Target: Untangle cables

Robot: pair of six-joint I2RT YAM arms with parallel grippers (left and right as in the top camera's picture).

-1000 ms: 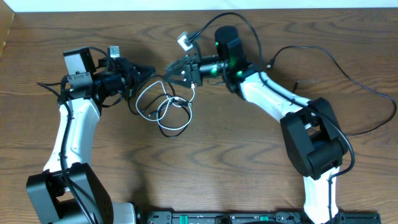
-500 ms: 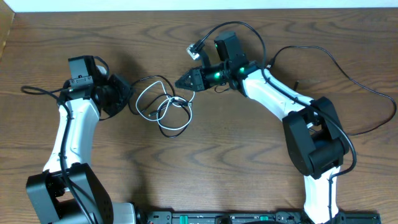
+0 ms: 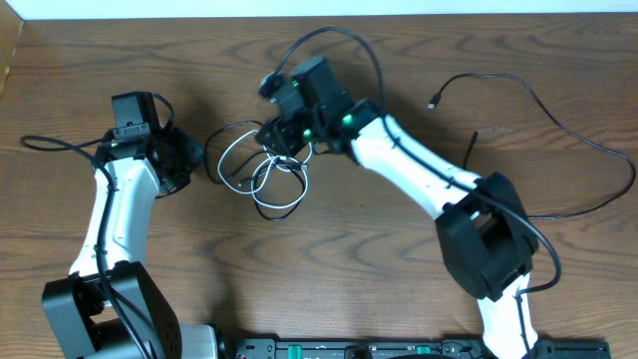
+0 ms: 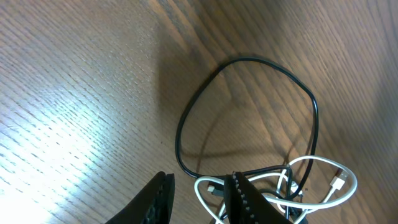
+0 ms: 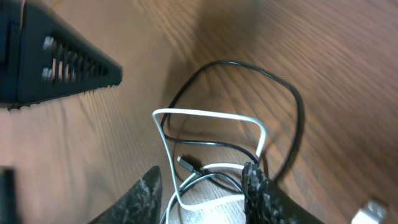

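1. We see the white cable [image 3: 261, 204] and black cable [image 3: 234, 128] looped through each other in one tangle on the worktop [image 3: 349, 259].
2. Left pincer [image 4: 199, 198] sits just left of the tangle. Its jaws are partway apart w/ nothing gripped.
3. Right pincer [image 5: 202, 193] hangs right over the tangle's top edge. Its jaws are partway apart, well above white & black strands w/o pinching either.
4. On the tangle's left side, one black loop sticks out toward the left pincer.

Soft even light, pale glare on table [image 4: 56, 155], close foreground blurred
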